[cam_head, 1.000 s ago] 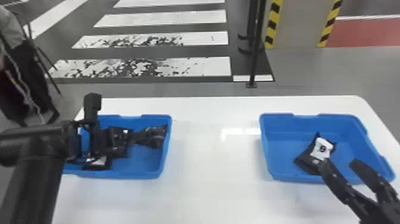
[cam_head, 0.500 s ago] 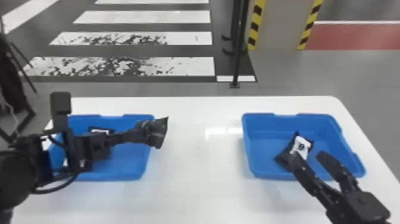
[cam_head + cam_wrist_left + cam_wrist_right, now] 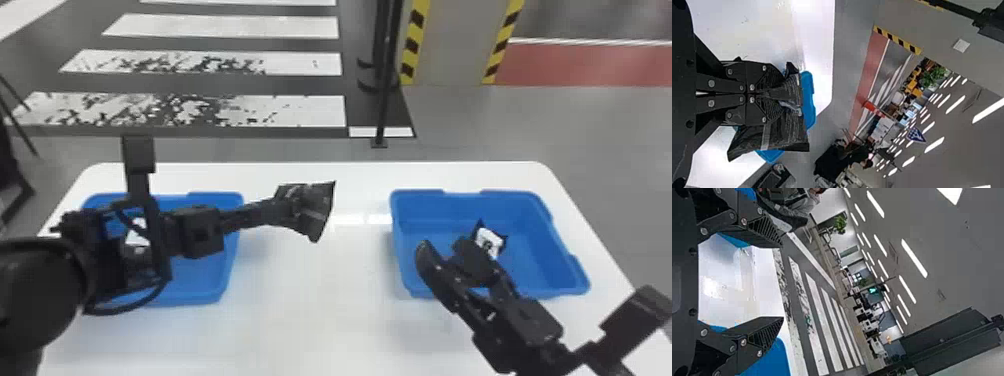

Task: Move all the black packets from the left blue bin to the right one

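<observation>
My left gripper (image 3: pixel 280 207) is over the table between the bins, just right of the left blue bin (image 3: pixel 205 295), and pinches a black packet (image 3: pixel 317 205). In the left wrist view, the left gripper (image 3: pixel 779 94) is closed on the crumpled black packet (image 3: pixel 789 131). A black packet with a white label (image 3: pixel 137 235) lies in the left bin, partly behind the arm. The right blue bin (image 3: pixel 555 250) holds a black packet with a white label (image 3: pixel 490 242). My right gripper (image 3: pixel 440 255) stands apart-fingered over that bin's near side; its wrist view shows the right gripper (image 3: pixel 781 282) too.
Both bins stand on a white table (image 3: pixel 320 310), with a strip of tabletop between them. A black pole (image 3: pixel 387 75) rises from the floor behind the table. The right arm partly covers the right bin's front rim.
The left gripper has lifted the packet out of the left bin and carried it rightward past the rim. The right gripper has shifted left over the right bin. The head view has turned slightly rightward.
</observation>
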Available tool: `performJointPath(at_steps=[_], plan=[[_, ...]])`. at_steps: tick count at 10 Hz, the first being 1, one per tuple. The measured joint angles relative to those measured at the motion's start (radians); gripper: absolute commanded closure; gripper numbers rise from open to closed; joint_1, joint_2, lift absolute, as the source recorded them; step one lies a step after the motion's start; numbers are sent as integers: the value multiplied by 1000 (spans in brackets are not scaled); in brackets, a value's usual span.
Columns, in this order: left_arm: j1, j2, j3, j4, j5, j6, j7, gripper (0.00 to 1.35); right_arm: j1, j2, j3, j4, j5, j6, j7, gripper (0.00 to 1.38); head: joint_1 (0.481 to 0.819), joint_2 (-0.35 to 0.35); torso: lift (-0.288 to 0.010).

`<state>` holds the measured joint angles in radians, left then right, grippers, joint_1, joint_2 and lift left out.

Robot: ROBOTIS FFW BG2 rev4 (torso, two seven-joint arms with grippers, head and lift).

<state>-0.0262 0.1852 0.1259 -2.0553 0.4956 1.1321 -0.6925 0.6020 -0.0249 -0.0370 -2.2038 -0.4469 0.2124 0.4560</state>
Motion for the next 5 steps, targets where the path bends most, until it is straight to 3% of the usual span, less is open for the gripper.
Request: performJointPath(at_steps=[5], plan=[[-50,-15,-110,42,56,-23,20,1204,-81,-33,95,-5,-41,52,38,415,695,-32,-139]])
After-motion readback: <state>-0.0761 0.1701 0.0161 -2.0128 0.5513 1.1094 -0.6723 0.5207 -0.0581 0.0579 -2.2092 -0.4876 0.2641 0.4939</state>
